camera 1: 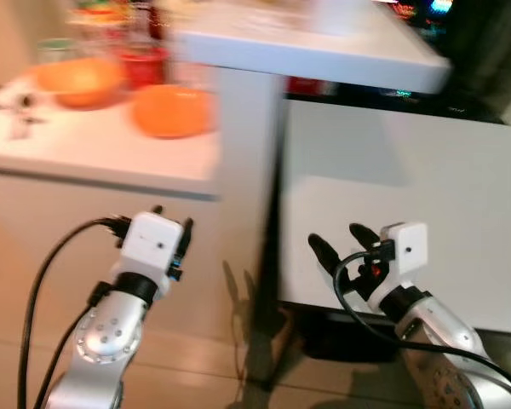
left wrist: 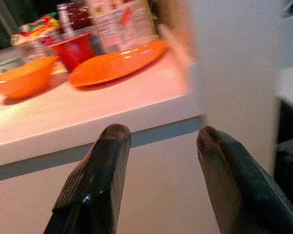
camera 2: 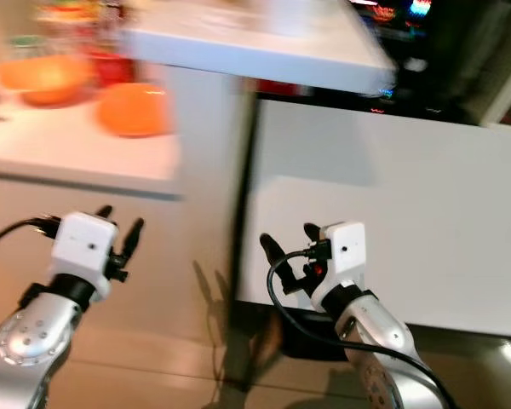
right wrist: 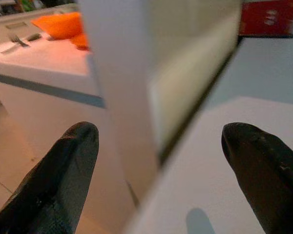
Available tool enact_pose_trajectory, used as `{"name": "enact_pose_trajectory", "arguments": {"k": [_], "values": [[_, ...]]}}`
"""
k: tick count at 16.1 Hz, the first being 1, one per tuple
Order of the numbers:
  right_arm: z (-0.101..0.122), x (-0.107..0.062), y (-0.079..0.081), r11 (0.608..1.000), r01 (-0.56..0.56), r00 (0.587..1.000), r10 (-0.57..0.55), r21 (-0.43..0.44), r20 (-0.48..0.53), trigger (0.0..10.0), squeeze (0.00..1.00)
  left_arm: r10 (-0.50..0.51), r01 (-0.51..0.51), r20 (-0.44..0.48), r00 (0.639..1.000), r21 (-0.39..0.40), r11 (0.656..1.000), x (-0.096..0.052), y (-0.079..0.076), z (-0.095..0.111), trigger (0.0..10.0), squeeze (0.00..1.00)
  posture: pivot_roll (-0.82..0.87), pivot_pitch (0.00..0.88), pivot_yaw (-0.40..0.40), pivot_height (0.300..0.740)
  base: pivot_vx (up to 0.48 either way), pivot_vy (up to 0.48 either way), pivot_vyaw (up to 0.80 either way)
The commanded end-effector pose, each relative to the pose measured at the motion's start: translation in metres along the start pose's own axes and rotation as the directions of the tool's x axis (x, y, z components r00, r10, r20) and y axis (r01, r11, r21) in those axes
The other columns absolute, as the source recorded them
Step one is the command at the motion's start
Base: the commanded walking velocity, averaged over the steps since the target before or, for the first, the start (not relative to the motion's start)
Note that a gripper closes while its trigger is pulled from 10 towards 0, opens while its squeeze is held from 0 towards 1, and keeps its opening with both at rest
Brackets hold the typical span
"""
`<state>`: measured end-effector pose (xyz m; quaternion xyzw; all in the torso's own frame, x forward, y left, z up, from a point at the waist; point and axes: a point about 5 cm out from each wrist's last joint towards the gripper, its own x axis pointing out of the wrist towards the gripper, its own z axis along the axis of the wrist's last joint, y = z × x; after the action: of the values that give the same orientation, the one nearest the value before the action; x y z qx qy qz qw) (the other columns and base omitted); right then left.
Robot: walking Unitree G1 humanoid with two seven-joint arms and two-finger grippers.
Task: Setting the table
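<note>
In the blurred head views, an orange plate point(camera 1: 172, 110) lies flat near the edge of the white counter point(camera 1: 102, 153), with an orange bowl point(camera 1: 78, 81) and a red cup point(camera 1: 143, 61) behind it. The left gripper point(camera 1: 172, 223) and right gripper point(camera 1: 342, 244) hover slightly above counter height, both empty.

The left wrist view shows spread fingers point(left wrist: 100, 180), and bottle labels point(left wrist: 119, 19) too blurred to read.

In the right wrist view the fingers point(right wrist: 63, 170) stand wide apart; a fork point(right wrist: 19, 41) lies by the bowl.
</note>
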<state>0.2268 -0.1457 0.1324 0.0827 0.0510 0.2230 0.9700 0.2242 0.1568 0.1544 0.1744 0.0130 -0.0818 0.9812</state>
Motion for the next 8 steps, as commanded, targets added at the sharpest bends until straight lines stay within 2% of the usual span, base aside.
{"name": "enact_pose_trajectory", "arguments": {"k": [1, 5, 8], "values": [[0.005, -0.007, -0.008, 0.999, 0.038, 0.999, -0.038, 0.007, 0.028, 10.0, 0.00, -0.033, 0.034, 0.028, 0.999, -0.012, 0.999, 0.002, -0.007, 0.006, 10.0, 0.00, 0.04, 0.000, -0.039, 0.740, 0.000, 0.476, 0.00], [0.014, -0.010, -0.005, 0.998, 0.000, 0.994, -0.006, 0.059, 0.105, 10.0, 0.00, -0.047, 0.047, 0.029, 0.998, -0.008, 0.999, 0.003, -0.010, 0.007, 10.0, 0.00, 0.04, 0.000, -0.038, 0.740, 0.000, 0.476, 0.00], [0.021, -0.005, 0.004, 0.998, -0.028, 0.991, 0.019, 0.061, 0.135, 10.0, 0.00, -0.009, 0.009, 0.039, 0.999, -0.010, 1.000, 0.010, 0.000, 0.008, 10.0, 0.00, 0.04, 0.000, -0.040, 0.740, 0.000, 0.477, 0.00]]}}
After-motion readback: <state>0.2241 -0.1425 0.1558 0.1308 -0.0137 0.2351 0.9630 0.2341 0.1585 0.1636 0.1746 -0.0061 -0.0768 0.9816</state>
